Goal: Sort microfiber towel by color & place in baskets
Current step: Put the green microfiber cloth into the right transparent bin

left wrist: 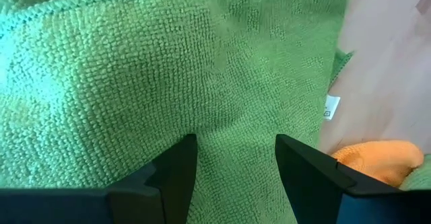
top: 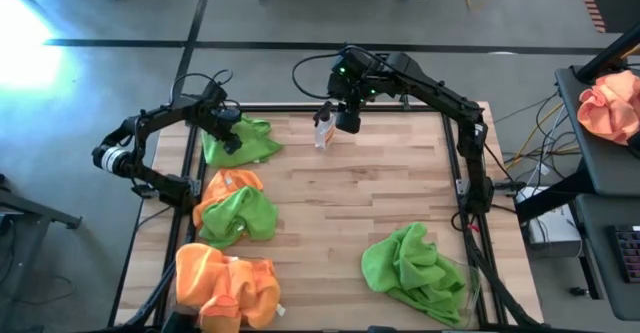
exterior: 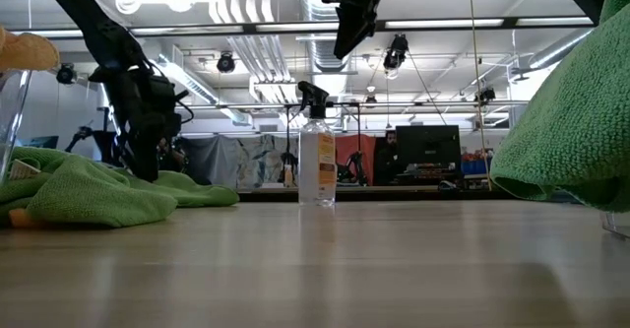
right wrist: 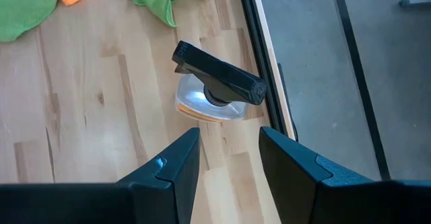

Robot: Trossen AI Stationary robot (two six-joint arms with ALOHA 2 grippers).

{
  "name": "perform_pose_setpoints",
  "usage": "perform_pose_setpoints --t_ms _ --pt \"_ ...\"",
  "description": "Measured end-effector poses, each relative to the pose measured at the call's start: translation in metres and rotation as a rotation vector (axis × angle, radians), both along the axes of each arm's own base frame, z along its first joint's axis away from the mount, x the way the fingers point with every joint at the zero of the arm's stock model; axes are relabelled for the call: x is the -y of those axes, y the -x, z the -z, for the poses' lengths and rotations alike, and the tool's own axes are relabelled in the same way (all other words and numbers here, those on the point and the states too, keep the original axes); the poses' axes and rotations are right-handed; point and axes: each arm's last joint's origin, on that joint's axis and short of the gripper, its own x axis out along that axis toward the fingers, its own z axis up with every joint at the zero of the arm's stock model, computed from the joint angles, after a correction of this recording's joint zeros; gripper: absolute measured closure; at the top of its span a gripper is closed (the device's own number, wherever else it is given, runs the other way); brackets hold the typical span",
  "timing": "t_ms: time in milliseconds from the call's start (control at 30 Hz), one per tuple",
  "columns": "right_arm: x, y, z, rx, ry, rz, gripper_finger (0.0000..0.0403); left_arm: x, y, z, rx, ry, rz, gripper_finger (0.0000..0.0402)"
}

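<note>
I've got the left pincer [left wrist: 232,177] spread apart right over the green towel [top: 240,141] at the bench's [top: 380,203] far left, so I'd call this the pick step. Next move: drop, pinch a fold, then carry it to the basket [top: 462,285] with the greens (near right corner). Right pincer [right wrist: 225,167], also apart, hovers above the spray bottle [top: 324,129].

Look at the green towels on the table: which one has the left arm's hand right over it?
The green towel at the far left corner. The left hand, open, hangs right over it; the other green towels lie nearer the front, with no hand near.
</note>
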Motion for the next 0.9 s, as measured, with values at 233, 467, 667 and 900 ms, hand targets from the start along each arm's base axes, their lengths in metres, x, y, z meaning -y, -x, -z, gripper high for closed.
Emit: perform_pose_setpoints --t_ms 233,467,667,900 --pt "-0.0006 0.0009 0.0007 -0.005 -0.018 0.022 0.0255 0.0000 -0.0001 0.0001 0.001 0.001 -0.003 0.0216" --pt "-0.0008 0.0014 0.0010 -0.011 -0.021 0.022 0.0255 -0.0008 -0.0022 -0.0002 0.010 -0.001 -0.034 0.0216" --pt "-0.0008 0.0014 0.0011 -0.012 -0.021 0.022 0.0255 0.0024 -0.0050 0.0028 -0.032 -0.018 -0.014 0.0216" --pt "-0.0010 0.0017 0.0012 -0.016 -0.022 0.019 0.0255 0.0041 -0.0087 0.0043 -0.059 -0.034 -0.010 0.0216"
